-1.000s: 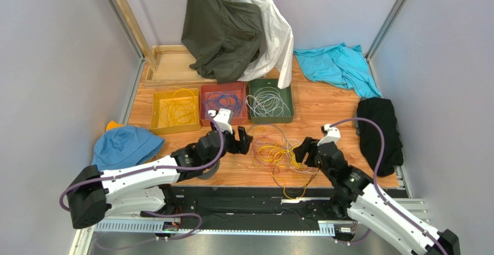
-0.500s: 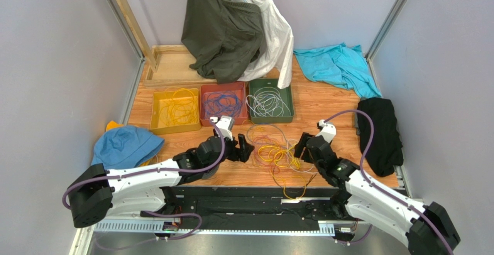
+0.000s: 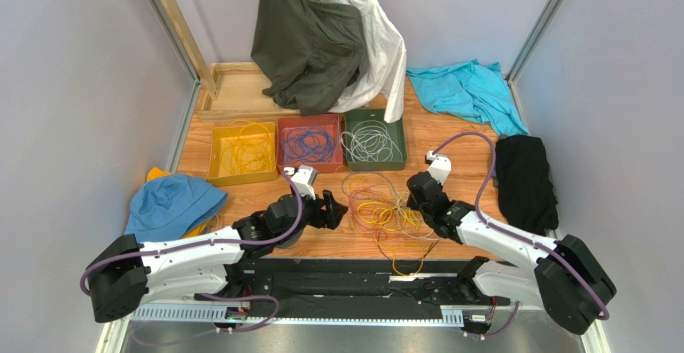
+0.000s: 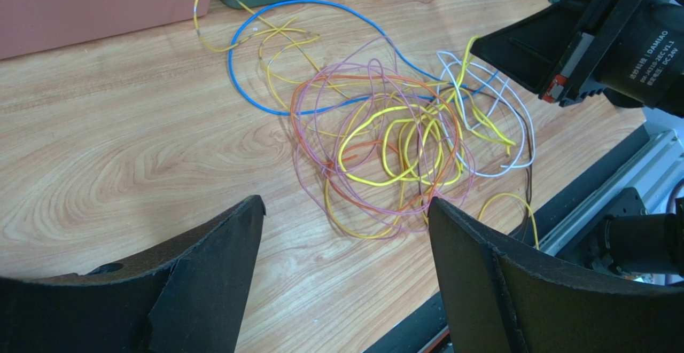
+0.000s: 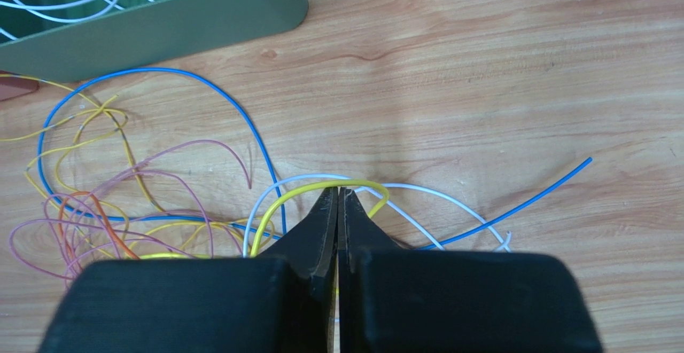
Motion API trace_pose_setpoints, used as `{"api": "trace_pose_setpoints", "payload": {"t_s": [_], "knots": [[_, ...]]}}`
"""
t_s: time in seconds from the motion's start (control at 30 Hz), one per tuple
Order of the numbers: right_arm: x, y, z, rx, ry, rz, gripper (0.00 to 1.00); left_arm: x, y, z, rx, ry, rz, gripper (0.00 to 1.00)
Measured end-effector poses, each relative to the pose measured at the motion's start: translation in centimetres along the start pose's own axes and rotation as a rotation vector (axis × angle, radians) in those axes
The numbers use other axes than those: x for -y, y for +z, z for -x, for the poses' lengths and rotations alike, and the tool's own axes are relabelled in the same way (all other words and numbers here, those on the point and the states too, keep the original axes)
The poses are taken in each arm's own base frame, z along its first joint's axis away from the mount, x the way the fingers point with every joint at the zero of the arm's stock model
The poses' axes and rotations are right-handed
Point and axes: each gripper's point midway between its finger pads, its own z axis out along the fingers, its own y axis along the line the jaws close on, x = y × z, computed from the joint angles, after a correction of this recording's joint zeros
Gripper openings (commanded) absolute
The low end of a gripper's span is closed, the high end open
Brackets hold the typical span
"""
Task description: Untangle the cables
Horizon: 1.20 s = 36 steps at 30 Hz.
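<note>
Reaching further forward than a second ago, the right gripper (image 3: 417, 186) now sits lower and nearer the green tray (image 3: 375, 163), its arm laid almost flat along the table (image 3: 449, 141). The left gripper (image 3: 331, 209) has eased back a little toward the near edge. The cables (image 3: 385, 213) lie in a loose heap on the wood between the two grippers, just in front of the trays.

The right fingers are pressed together, and a yellow strand (image 5: 281, 201) bends sharply over their very tips (it looks nipped there, though the contact is slight). Taking a strand at the heap's outer edge makes sense, since from there it can probably be drawn clear without dragging the whole knot. The left jaws stand wide apart and hold nothing. They hover off the opposite side of the heap, likely placed to pin or catch the rest once the strand is pulled.

The right wrist view shows that pinch more closely, with a blue strand (image 5: 241, 121) curving off beside it. The left wrist view shows what the right shows only in part: yellow, pinkish-purple and orange loops interlaced at the heap's centre, and the blue one circling behind them. The overhead view resolves neither detail, but it alone shows both arms flanking the heap and wires already lying coiled in the trays.
</note>
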Motion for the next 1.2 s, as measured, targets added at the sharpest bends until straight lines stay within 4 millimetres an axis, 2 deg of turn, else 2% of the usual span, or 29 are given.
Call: {"api": "trace_pose_setpoints", "payload": {"t_s": [0.07, 0.1, 0.17, 0.2, 0.3, 0.33, 0.4, 0.57, 0.77, 0.8, 0.87, 0.9, 0.93, 1.0, 1.1, 1.2], "knots": [[-0.1, -0.2, 0.4, 0.01, 0.004, 0.006, 0.0, 0.0, -0.2, 0.1, 0.007, -0.003, -0.004, 0.84], [-0.3, -0.4, 0.7, 0.018, 0.009, 0.016, 0.04, 0.1, -0.3, 0.2, 0.011, -0.005, -0.007, 0.84], [-0.6, -1.2, 1.5, 0.04, 0.025, 0.045, 0.2, 0.2, -0.4, 0.5, 0.02, -0.009, -0.014, 0.84], [-0.8, -1.8, 2.1, 0.054, 0.035, 0.066, 0.35, 0.2, -0.5, 0.6, 0.024, -0.011, -0.017, 0.84], [-1.6, -3.7, 3.4, 0.083, 0.059, 0.137, 0.5, 0.3, -0.7, 0.8, 0.033, -0.015, -0.024, 0.84], [-1.8, -4.2, 3.5, 0.081, 0.056, 0.156, 0.52, 0.3, -0.8, 0.8, 0.034, -0.016, -0.025, 0.84], [-2.2, -5.0, 3.1, 0.058, 0.04, 0.193, 0.57, 0.2, -0.8, 0.7, 0.033, -0.017, -0.025, 0.84], [-2.7, -6.3, -0.7, -0.067, -0.056, 0.231, 0.58, -0.2, -0.7, -0.1, 0.014, -0.02, -0.019, 0.84], [-1.4, -5.3, -4.6, -0.193, -0.15, 0.146, 0.56, -0.3, -0.3, -0.9, -0.008, -0.026, -0.014, 0.84], [-1.1, -5.1, -5.0, -0.204, -0.16, 0.126, 0.52, -0.2, -0.3, -0.8, -0.007, -0.028, -0.015, 0.84], [-0.5, -4.5, -5.6, -0.225, -0.186, 0.081, 0.4, -0.1, -0.2, -0.7, -0.003, -0.031, -0.018, 0.84], [-0.2, -4.3, -5.8, -0.235, -0.199, 0.06, 0.19, -0.1, -0.2, -0.7, -0.002, -0.032, -0.02, 0.84], [0.0, -4.1, -5.9, -0.243, -0.209, 0.038, 0.09, -0.1, -0.2, -0.7, -0.001, -0.033, -0.02, 0.84], [0.1, -3.8, -5.8, -0.245, -0.219, 0.01, 0.0, -0.3, -0.4, -0.9, -0.002, -0.032, -0.019, 0.84], [-0.4, -4.4, -4.8, -0.204, -0.209, 0.023, 0.0, -0.5, -0.7, -0.9, 0.003, -0.034, -0.021, 0.84], [-1.7, -6.3, -2.6, -0.129, -0.186, 0.094, 0.0, -0.5, -1.1, -0.6, 0.018, -0.039, -0.027, 0.84]]}}
